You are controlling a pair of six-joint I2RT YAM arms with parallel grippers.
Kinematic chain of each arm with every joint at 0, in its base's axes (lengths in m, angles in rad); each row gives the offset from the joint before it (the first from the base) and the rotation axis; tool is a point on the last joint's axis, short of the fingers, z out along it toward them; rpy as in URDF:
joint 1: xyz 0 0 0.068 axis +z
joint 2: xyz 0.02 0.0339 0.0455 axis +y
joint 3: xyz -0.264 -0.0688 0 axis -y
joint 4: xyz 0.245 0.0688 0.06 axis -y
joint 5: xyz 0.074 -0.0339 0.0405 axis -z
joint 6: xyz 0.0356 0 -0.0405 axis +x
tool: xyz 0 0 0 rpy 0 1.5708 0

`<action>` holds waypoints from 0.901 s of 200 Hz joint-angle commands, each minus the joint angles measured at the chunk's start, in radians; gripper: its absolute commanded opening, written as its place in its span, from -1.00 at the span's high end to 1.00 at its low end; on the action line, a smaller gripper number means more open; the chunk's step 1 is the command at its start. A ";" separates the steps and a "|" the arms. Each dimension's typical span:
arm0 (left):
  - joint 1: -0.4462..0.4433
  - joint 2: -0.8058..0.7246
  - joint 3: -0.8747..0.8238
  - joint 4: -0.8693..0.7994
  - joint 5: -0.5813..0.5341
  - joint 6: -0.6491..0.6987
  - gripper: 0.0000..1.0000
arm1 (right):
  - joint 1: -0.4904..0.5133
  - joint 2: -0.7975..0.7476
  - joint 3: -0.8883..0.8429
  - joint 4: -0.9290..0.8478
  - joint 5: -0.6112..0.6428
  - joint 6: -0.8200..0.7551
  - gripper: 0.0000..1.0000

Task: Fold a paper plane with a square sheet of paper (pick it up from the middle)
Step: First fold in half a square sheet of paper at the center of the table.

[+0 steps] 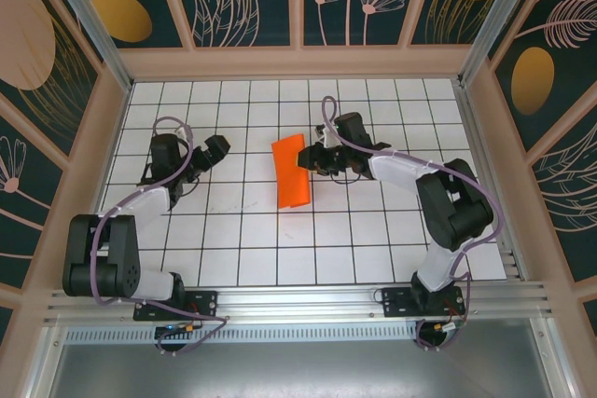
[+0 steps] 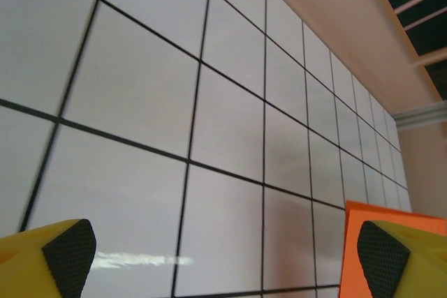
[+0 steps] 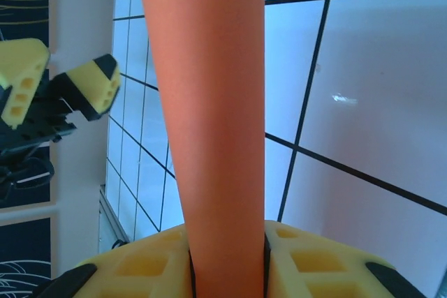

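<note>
Orange paper runs up from between the two yellow fingers of my right gripper (image 3: 227, 259), nipped at its edge with the jaws still partly open. The square sheet of paper (image 1: 291, 172) sits near the middle of the gridded table (image 1: 373, 230), between my two arms. From above it reads as a strip narrower than a square, so I judge its right-hand side is raised or turned over in my grip. My left gripper (image 1: 209, 150) hangs well apart to the left, jaws spread wide, holding nothing.

I take this to be an early fold, one edge carried across to meet the other. The next move calls for a steady sweep leftward with the edges aligned, then a press along the crease, probably with the left gripper pinning the paper.

The right wrist view proves the pinch, which the top view hides under the arm. The top view gives the sheet's place on the table, which the wrist view cannot. The left wrist view catches an orange corner behind one pad (image 2: 380, 256).
</note>
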 commanded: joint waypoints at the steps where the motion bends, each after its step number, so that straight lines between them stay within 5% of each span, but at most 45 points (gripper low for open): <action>1: -0.049 0.010 -0.008 0.079 0.047 -0.050 -0.96 | -0.006 0.066 0.006 -0.009 -0.011 -0.018 0.37; 64: -0.134 0.043 -0.066 0.182 0.062 -0.150 -0.95 | -0.022 0.149 0.061 -0.203 0.269 -0.168 -0.03; 125: -0.243 0.092 -0.094 0.257 0.104 -0.221 -0.74 | -0.051 0.101 0.019 -0.163 0.223 -0.144 -0.14; 180: -0.354 0.216 -0.061 0.383 0.161 -0.284 -0.25 | -0.055 0.074 -0.011 -0.141 0.185 -0.141 -0.13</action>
